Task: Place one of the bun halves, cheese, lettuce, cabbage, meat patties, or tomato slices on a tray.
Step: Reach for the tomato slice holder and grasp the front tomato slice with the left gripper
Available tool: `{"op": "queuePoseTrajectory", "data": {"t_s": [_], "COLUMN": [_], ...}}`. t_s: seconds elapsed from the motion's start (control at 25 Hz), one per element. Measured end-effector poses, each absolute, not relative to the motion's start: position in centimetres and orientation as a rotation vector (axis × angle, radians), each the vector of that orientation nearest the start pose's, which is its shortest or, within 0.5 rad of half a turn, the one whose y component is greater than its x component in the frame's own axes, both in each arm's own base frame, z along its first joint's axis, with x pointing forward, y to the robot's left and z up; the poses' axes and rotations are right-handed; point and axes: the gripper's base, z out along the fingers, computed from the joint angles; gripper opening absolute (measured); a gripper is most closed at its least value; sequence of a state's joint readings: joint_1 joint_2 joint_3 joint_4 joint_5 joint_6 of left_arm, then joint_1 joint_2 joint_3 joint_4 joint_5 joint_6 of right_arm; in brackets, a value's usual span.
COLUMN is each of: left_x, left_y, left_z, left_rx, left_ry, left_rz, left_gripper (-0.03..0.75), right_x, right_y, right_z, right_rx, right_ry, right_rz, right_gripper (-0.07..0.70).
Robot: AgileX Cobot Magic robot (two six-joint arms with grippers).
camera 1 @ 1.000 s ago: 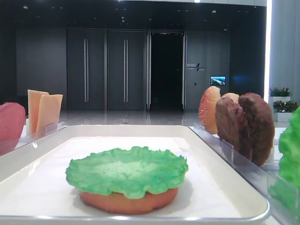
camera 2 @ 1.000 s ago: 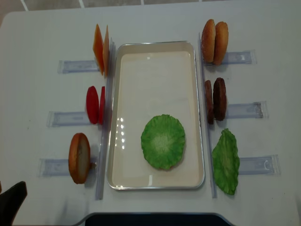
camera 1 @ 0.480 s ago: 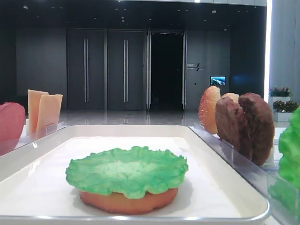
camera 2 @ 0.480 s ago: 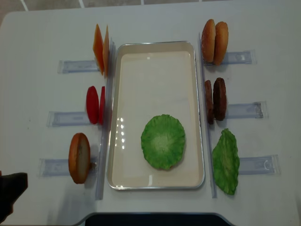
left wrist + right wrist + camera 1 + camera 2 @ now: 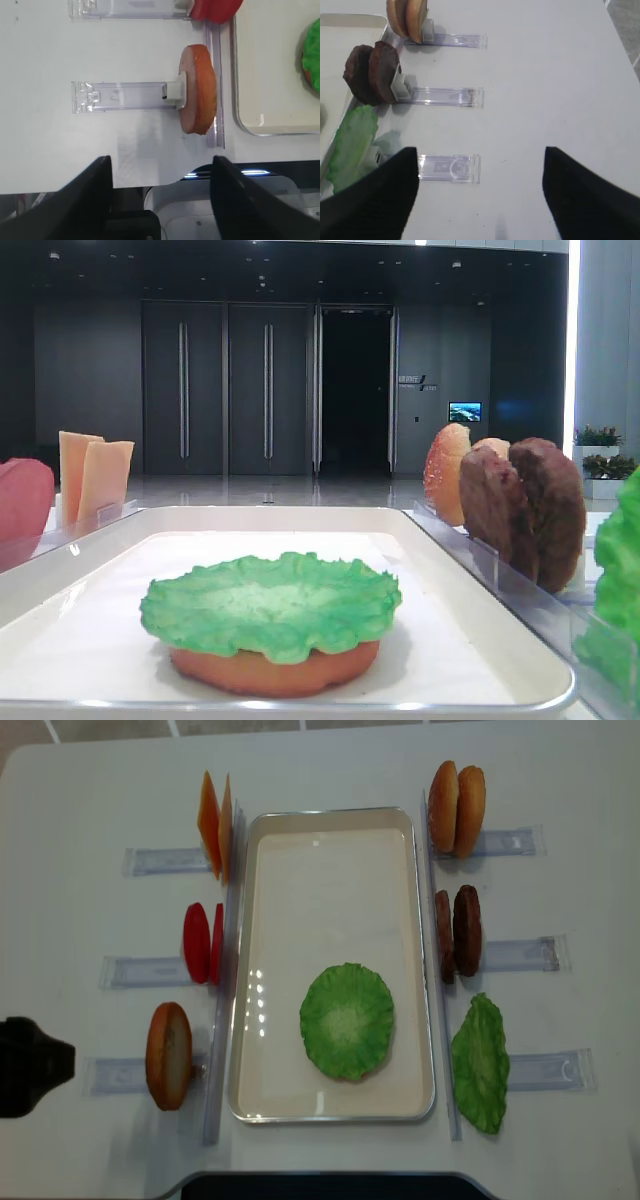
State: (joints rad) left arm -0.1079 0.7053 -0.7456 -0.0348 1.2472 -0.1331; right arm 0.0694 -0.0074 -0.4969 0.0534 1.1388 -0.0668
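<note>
Lettuce (image 5: 347,1020) hides most of bun half (image 5: 272,668) on tray (image 5: 330,840); both grippers' jaws apart, tips in view.

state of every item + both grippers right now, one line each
tray: flat on table, holds one stack
lettuce: lying flat on a bun half in the tray
bun halves: two on edge in right holder; one on edge at left
meat patties: two, on edge
tomato slices: on edge
cheese: on edge
spare lettuce: right of tray
left gripper: open, empty
right gripper: open, empty
</note>
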Motion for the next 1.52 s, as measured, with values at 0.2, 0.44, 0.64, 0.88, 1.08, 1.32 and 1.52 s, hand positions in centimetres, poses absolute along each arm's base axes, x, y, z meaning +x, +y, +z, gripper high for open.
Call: {"op": "queuePoseTrajectory", "data": {"t_s": [0.2,0.44,0.64,0.88,1.08,1.32,1.52], "left_x": [12.4,16.1,18.7,21.3,23.5,26.2,27.7], "left_y": [-1.4,-1.6,-1.9,-2.1,-2.3,-2.5,-2.6], "left_z": [31.8,32.6,32.7,32.4,32.0,31.0,30.4], "left_rx": [-0.066,-0.076,-0.087,-0.101,-0.111,-0.113,-0.110], "left_ry": [2.742,2.785,2.818,2.854,2.885,2.927,2.948], "left_rz": [-0.084,-0.048,-0.039,-0.026,-0.008,0.002,0.018], "left_gripper": [0.471,0.471,0.471,0.471,0.471,0.471,0.471], "right_x": [-0.9,-0.9,-0.9,-0.9,-0.9,-0.9,-0.9], "right_y": [0.4,0.4,0.4,0.4,0.4,0.4,0.4], "right_z": [27.0,27.0,27.0,27.0,27.0,27.0,27.0], "right_rx": [-0.149,-0.149,-0.149,-0.149,-0.149,-0.149,-0.149], "right_ry": [2.112,2.112,2.111,2.111,2.111,2.111,2.111], "right_rz": [0.066,0.066,0.066,0.066,0.066,0.066,0.066], "right_gripper": [0.523,0.523,0.523,0.523,0.523,0.523,0.523]}}
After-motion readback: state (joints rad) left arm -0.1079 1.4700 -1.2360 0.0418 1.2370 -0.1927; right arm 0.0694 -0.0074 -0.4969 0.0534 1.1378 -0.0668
